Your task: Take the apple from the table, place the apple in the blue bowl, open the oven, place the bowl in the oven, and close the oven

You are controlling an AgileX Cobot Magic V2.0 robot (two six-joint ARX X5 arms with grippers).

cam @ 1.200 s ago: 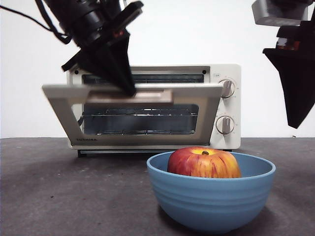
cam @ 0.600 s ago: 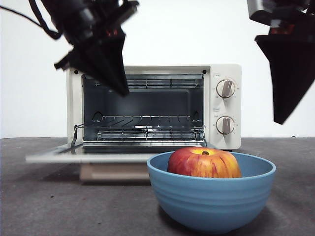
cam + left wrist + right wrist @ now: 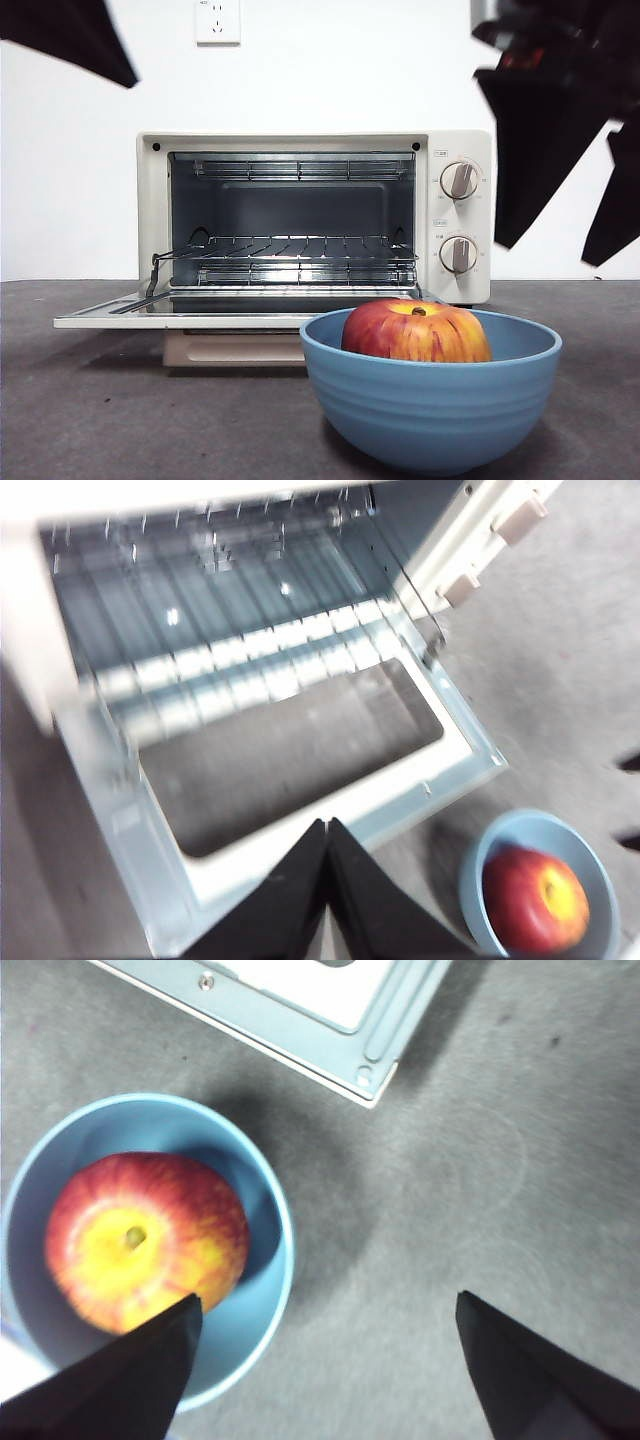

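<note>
A plain white wall with a socket plate (image 3: pixel 217 21) stood behind the dark grey, mottled worktop (image 3: pixel 100 420). On it sat the cream-white boxy toaster oven (image 3: pixel 455 160), its glass door (image 3: pixel 300 780) dropped flat and the wire rack (image 3: pixel 290 250) bare inside. In front sat the wide, matte blue ridged bowl (image 3: pixel 430 400), with the round red apple streaked yellow (image 3: pixel 415 333) resting in it.

The right gripper (image 3: pixel 330 1360) hung above the worktop with its fingers spread wide and holding nothing — one finger (image 3: pixel 120 1380) over the bowl's near rim, the other (image 3: pixel 540 1370) well clear of it on the bare side. The left gripper (image 3: pixel 327 830) hovered over the open door, its fingers pressed together on nothing.

The step in hand looked to be lifting the bowl into the oven. The smooth, thick rim should take a pinch — one finger inside, one outside, clear of the apple. Keeping the bowl level would stop the apple rolling, and it should pass low over the door onto the rack.
</note>
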